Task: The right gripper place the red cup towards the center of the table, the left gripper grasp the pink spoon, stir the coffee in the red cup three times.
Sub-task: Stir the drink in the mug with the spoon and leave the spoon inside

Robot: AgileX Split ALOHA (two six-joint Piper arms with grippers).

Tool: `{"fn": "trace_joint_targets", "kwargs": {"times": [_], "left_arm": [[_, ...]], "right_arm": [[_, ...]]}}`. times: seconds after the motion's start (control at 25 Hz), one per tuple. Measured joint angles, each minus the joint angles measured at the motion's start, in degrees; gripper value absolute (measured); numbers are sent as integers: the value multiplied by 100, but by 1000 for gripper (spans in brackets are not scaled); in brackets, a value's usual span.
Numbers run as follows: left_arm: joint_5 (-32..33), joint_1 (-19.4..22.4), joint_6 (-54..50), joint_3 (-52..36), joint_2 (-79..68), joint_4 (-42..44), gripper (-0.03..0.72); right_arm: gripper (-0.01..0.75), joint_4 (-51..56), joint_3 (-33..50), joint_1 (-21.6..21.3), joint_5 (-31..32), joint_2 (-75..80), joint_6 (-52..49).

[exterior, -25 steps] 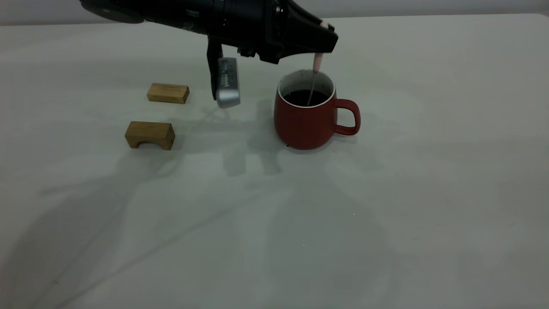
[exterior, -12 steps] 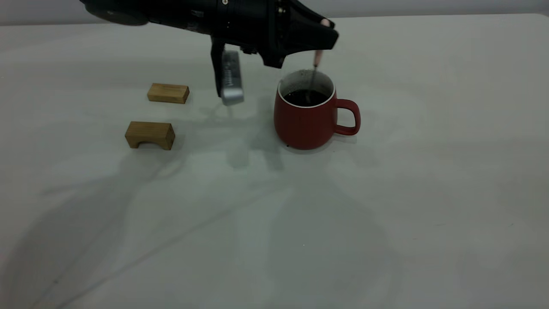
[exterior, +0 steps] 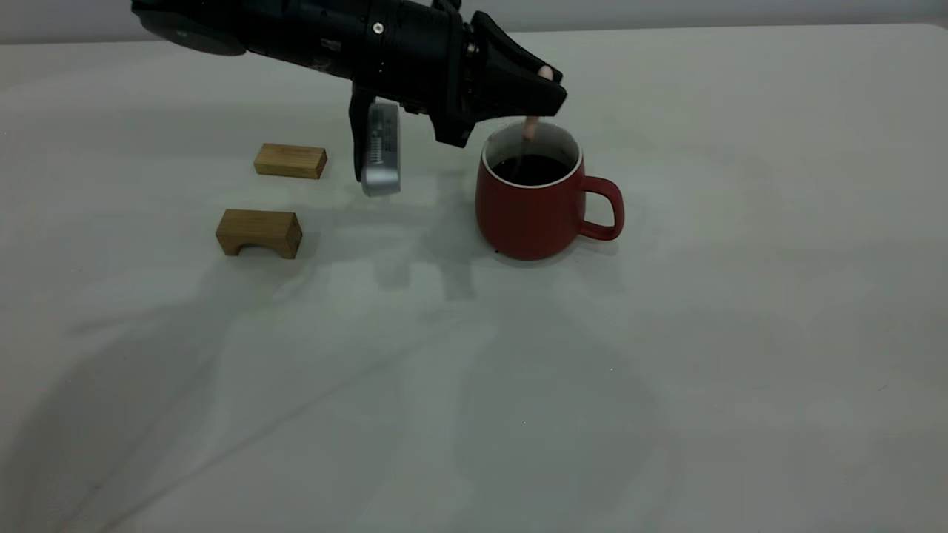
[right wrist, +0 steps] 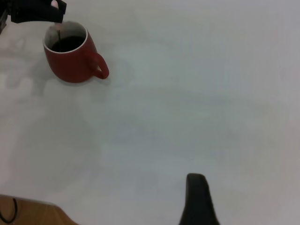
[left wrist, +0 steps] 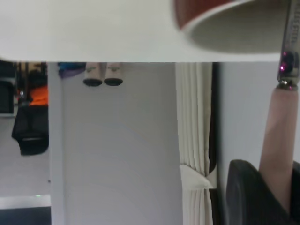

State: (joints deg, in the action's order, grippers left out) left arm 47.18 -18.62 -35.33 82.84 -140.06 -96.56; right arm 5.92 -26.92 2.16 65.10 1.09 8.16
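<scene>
The red cup [exterior: 529, 211] stands upright near the middle of the table [exterior: 703, 385], handle pointing right, with dark coffee [exterior: 533, 169] inside. My left gripper [exterior: 546, 92] hovers just over the cup's far rim, shut on the pink spoon [exterior: 530, 127], which hangs down into the coffee. In the left wrist view the pink spoon's handle [left wrist: 279, 136] runs from the left gripper [left wrist: 275, 185] toward the cup's rim [left wrist: 234, 30]. The right wrist view shows the red cup [right wrist: 70, 63] far off, with the right gripper [right wrist: 197, 204] only a dark tip over bare table.
Two wooden blocks lie left of the cup: a flat one [exterior: 290, 161] farther back and an arched one [exterior: 259, 232] nearer. The left arm's silver module [exterior: 380, 159] hangs between blocks and cup. Bare tabletop stretches to the front and right.
The left gripper has come lower and a little to the left over the cup, carrying the spoon deeper into the coffee toward the far-left side. The cup has barely shifted.
</scene>
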Motion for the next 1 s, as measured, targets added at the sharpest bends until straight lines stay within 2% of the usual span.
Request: {"fn": "trace_joint_targets", "kwargs": {"times": [0.12, 0.32, 0.48, 0.68, 0.88, 1.0], "left_arm": [[203, 1, 129, 10, -67, -232, 168], [892, 1, -868, 45, -217, -163, 168], [872, 54, -1194, 85, -203, 123, 168], [417, 111, -979, 85, -68, 435, 168], [365, 118, -89, 89, -117, -123, 168], [661, 86, -225, 95, -218, -215, 168]], "right_arm": [[585, 0, 0, 0, 0, 0, -5], [585, 0, 0, 0, 0, 0, -5], [585, 0, 0, 0, 0, 0, -5], [585, 0, 0, 0, 0, 0, -5], [585, 0, 0, 0, 0, 0, -5], [585, 0, 0, 0, 0, 0, -5]]}}
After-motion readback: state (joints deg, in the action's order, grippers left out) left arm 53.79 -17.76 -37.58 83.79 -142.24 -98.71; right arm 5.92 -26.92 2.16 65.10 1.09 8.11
